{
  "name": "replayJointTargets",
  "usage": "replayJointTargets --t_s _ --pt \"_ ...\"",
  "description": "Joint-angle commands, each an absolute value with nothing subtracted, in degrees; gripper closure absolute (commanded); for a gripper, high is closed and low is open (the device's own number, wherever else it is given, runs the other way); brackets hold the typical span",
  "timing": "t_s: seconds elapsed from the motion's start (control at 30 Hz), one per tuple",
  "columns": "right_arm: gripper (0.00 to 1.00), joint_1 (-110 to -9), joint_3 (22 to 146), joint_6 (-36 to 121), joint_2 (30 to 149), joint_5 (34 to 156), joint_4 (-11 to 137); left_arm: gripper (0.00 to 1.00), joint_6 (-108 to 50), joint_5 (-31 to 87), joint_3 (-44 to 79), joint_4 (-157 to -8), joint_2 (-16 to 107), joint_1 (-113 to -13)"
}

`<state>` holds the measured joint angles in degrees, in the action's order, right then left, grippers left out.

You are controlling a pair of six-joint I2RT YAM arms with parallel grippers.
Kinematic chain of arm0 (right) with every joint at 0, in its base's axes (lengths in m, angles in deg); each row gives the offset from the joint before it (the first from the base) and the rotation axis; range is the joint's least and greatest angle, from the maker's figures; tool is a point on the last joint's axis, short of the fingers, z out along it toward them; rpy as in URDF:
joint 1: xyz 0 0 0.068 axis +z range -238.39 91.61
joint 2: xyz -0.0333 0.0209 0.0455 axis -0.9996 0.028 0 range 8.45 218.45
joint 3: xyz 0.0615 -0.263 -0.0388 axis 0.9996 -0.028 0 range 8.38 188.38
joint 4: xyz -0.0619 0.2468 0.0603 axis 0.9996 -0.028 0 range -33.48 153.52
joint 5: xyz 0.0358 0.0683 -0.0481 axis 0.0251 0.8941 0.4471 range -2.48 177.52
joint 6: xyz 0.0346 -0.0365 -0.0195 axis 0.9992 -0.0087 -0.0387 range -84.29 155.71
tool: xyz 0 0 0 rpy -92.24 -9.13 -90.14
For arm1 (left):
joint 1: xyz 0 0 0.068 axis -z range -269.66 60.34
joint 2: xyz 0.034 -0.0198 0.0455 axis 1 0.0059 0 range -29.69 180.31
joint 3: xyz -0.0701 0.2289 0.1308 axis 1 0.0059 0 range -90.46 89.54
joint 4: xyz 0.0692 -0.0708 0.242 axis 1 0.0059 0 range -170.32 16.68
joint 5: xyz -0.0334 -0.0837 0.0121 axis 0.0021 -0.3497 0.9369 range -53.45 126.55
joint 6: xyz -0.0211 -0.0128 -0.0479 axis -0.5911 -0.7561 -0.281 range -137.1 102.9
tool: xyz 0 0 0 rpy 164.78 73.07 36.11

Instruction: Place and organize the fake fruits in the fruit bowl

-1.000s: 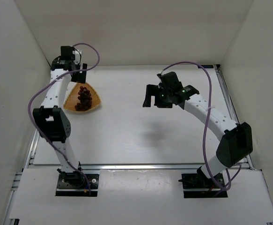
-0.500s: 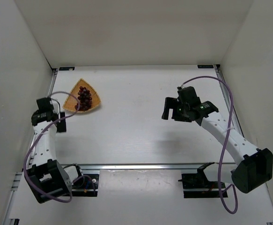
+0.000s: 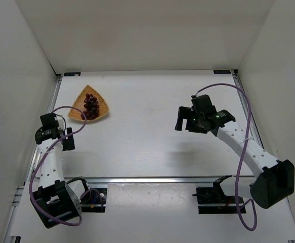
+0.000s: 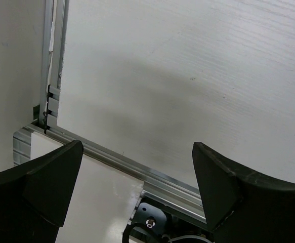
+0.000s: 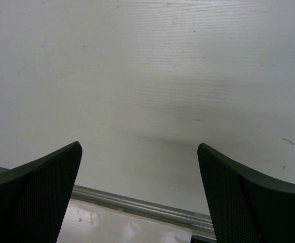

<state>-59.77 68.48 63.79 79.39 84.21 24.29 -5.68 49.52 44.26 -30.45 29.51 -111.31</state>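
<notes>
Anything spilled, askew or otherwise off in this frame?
Nothing stands out. The grapes lie inside the fruit bowl at the far left of the table, with none spilled beside it. The left gripper and right gripper are both open, empty and apart from the bowl.

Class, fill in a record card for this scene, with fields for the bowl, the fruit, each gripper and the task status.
bowl: woven fruit bowl, on the far left of the table
fruit: grapes, one dark red bunch, lying inside the fruit bowl
left gripper: open, empty, by the table's left edge, nearer the arm bases than the fruit bowl
right gripper: open, empty, above bare table on the right side
task status: grapes are in the fruit bowl; no other fruit visible
</notes>
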Motion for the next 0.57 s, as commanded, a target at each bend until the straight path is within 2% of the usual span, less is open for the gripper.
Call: replayJointTargets --t_s 0.0,0.37,0.53 --pt "0.01 -59.74 69.2 63.84 78.41 83.3 24.58 0.0 -6.46 47.89 42.7 -31.37 29.11 -111.55" --pt "0.01 -59.74 69.2 63.84 78.41 82.78 24.58 0.0 -6.46 48.41 42.7 -31.37 29.11 -111.55" --pt "0.01 -59.74 69.2 63.84 78.41 82.25 24.58 0.0 -5.41 45.07 42.7 -30.75 29.11 -111.55"
